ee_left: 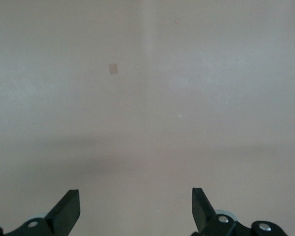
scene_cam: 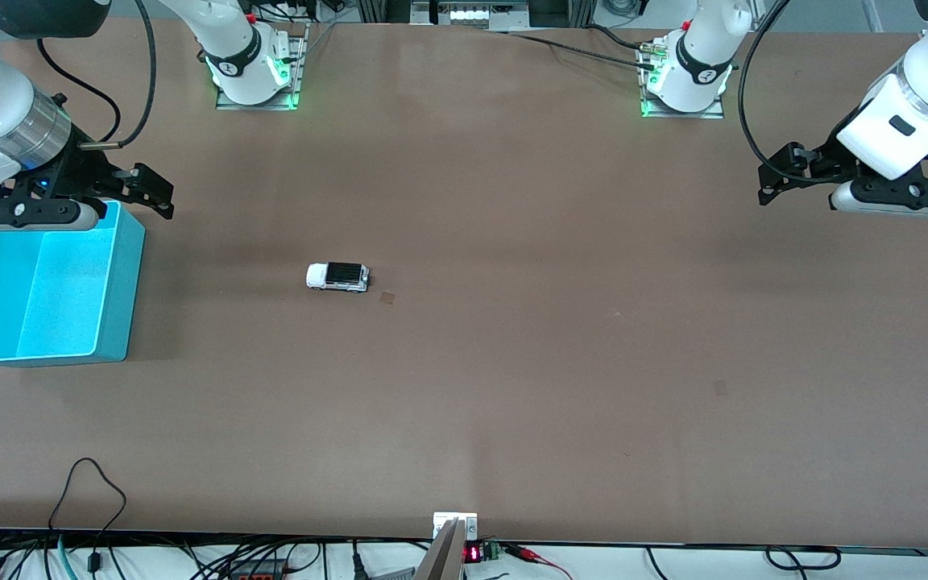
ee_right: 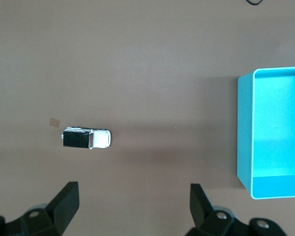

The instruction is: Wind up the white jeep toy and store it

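Bin: a turquoise open bin (scene_cam: 53,290) sits at the right arm's end of the tabletop (scene_cam: 512,387); nothing shows inside it.
Right hand: the right hand (scene_cam: 146,189) hangs high over bare tabletop beside the bin, on the jeep's side, fingers spread wide, holding nothing. In the right wrist view the two dark fingertips (ee_right: 66,199) stand well apart with bare tabletop between them.
Jeep position: the white jeep toy (scene_cam: 337,276) rests on its wheels on the open tabletop, between the two arms but clearly toward the right arm's end, well apart from the bin.
Jeep axis: its long axis runs along the table from one arm's end to the other, white bonnet toward the bin, black ribbed roof up; the right wrist view (ee_right: 87,138) shows the same lie.
Marker: a small tan patch (scene_cam: 388,298) lies just beside the jeep, toward the left arm's end and slightly nearer the front camera.
Left hand: the left hand (scene_cam: 786,173) waits over bare tabletop at its own end, fingers wide and empty; its wrist view shows only tabletop and another tan patch (ee_left: 113,68).
Key relation: the right hand looks the nearer; from it the jeep lies toward the table's middle.
Likely need: a grip across the jeep's narrow sides, judged from its lie.
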Robot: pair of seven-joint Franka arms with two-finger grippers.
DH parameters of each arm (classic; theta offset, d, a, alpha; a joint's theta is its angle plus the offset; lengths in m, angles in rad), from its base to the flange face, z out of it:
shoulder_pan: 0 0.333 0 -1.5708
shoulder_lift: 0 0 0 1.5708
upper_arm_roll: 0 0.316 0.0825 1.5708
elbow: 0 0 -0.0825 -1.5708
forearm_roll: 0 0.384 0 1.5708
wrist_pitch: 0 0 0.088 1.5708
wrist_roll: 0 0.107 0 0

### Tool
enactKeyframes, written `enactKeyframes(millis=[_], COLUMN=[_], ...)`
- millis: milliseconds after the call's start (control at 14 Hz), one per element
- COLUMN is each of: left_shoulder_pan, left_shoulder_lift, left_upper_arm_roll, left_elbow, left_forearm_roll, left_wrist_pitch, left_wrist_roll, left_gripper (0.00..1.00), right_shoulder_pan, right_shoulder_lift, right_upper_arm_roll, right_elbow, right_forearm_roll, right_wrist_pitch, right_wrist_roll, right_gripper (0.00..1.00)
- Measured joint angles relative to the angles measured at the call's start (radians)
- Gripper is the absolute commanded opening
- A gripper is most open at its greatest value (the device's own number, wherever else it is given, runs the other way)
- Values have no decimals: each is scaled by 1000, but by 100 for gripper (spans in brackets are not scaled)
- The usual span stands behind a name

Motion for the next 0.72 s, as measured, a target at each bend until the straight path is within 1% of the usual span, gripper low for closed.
enactKeyframes(millis=[573,717], left_shoulder_pan=[15,16], left_shoulder_lift=[1,1], left_upper_arm_roll=[5,6], left_elbow=[6,12], left_forearm_roll=[0,0], left_wrist_pitch=[-17,-39], left_wrist_roll=[-3,-2], left_gripper=[100,100], right_shoulder_pan=[0,1], right_shoulder_lift=[0,0], right_upper_arm_roll=[0,0], right_elbow=[0,0], right_forearm_roll=[0,0], right_wrist_pitch=[0,0], right_wrist_roll=[0,0], right_gripper=[100,100])
